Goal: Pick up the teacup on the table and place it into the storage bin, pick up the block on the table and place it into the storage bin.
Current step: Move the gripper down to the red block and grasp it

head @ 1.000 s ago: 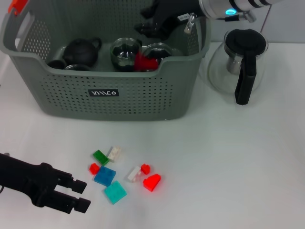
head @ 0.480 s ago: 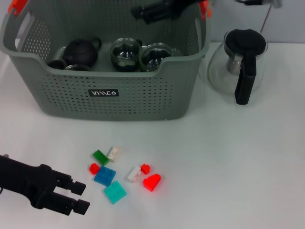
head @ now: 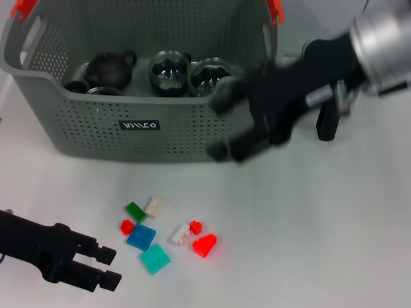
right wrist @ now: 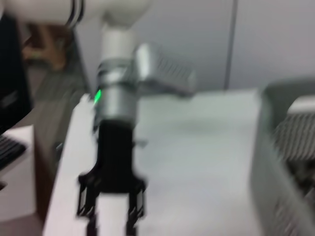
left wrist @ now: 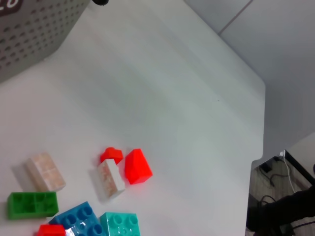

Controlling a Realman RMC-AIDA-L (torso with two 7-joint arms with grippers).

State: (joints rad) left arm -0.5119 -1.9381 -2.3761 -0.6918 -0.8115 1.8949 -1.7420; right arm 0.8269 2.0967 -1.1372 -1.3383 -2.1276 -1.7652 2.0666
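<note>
Head view: right gripper (head: 234, 125) spread, empty, before storage bin (head: 138, 125), above blocks (head: 168, 234).

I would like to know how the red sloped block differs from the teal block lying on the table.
The red sloped block is bright red with a slanted face, while the teal block is flat and square with studs on top. The red sloped block looks smaller and lies on the group's right edge, toward the robot's right; the teal block lies nearest the left gripper. Both rest loose on the white table, outside the storage bin.
</note>
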